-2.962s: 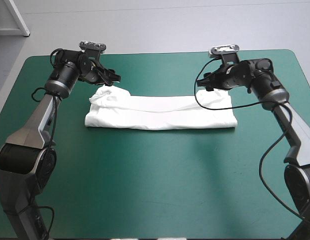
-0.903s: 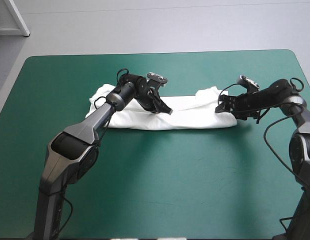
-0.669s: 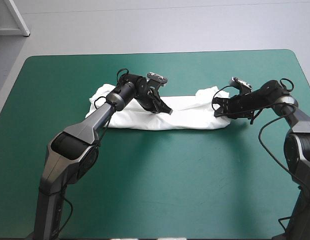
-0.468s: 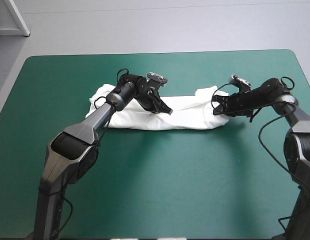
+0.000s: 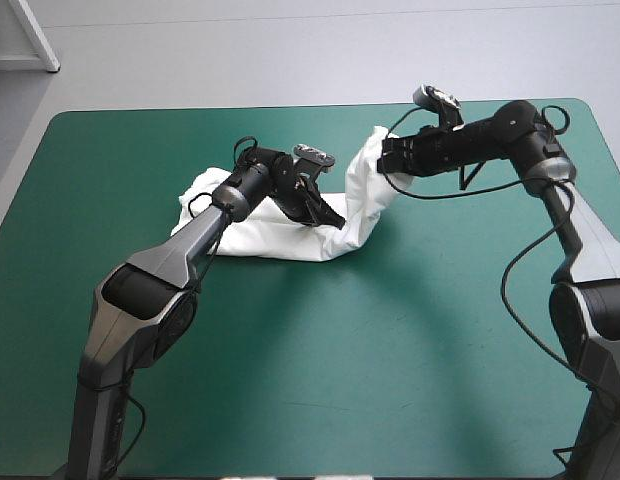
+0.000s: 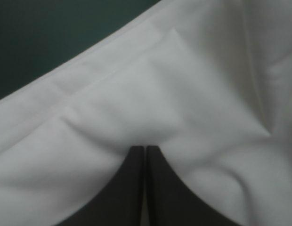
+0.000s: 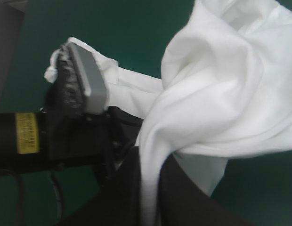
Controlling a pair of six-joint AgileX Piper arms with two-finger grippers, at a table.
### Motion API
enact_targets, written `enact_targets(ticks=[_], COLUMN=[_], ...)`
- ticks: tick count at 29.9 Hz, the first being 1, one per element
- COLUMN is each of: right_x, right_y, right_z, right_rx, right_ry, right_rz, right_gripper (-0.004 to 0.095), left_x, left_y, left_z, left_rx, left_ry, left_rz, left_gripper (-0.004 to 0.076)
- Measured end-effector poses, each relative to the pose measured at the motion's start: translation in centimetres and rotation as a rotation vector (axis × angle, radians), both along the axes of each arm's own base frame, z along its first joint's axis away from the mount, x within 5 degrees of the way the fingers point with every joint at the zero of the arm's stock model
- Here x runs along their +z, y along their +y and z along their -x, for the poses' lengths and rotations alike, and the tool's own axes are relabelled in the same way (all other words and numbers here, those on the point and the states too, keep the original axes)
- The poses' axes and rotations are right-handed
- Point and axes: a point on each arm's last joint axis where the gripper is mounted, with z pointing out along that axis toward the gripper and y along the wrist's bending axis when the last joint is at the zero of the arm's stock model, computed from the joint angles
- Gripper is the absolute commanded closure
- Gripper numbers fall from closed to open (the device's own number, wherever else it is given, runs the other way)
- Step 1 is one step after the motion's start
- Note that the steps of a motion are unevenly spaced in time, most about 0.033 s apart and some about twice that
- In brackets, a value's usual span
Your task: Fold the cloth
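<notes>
— What has moved since just before?

— The right gripper [image 5: 387, 156] has lifted the right end of the T-shirt [image 5: 280, 236] off the teal-green cover [image 5: 290, 380] and carried it up, leftward and toward the far edge. Earlier that end lay flat on the right. The left gripper [image 5: 332, 216] has stayed where it was, on the middle of the white band.

— So where does the T-shirt lie now?

— Its left half is flat on the table, a folded strip left of centre in the far half. From the left gripper it rises rightward in a twisted fold to the right gripper, which hangs above the cover near the far edge.

— How does the right gripper hold it?

— In the right wrist view its black fingers [image 7: 183, 197] are all but closed, with a strip of white sheet pinched between them. The rest of the cloth billows ahead of the gripper.

— And the left?

— In the left wrist view the two fingers meet in one pointed arch. Their tips are against the cloth, which puckers around them. I cannot tell whether a fold is caught between them.
</notes>
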Motion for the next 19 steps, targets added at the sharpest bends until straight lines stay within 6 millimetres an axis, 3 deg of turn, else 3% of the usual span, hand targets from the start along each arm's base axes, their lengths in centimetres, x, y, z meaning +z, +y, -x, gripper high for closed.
enact_targets(ticks=[4, 8, 15, 19], right_x=[3.0, 4.8, 4.9, 4.6], right_y=[2.5, 3.3, 3.6, 4.4], right_z=[0.4, 0.7, 0.7, 0.7], right_rx=[0.043, 0.055, 0.059, 0.074], right_ry=[-0.076, -0.116, -0.112, -0.106], right_rz=[-0.026, -0.041, -0.039, -0.042], right_gripper=[0.0925, 0.0925, 0.0925, 0.0925], left_x=[0.0, 0.0, 1.2, 4.3], left_y=[0.0, 0.0, 0.3, 1.5], left_z=[0.0, 0.0, -0.1, -0.1], left_rx=[0.0, 0.0, -0.016, 0.029], left_ry=[0.0, 0.001, 0.002, -0.061], left_rz=[0.001, 0.001, -0.054, -0.14], left_gripper=[0.0705, 0.0705, 0.0705, 0.0705])
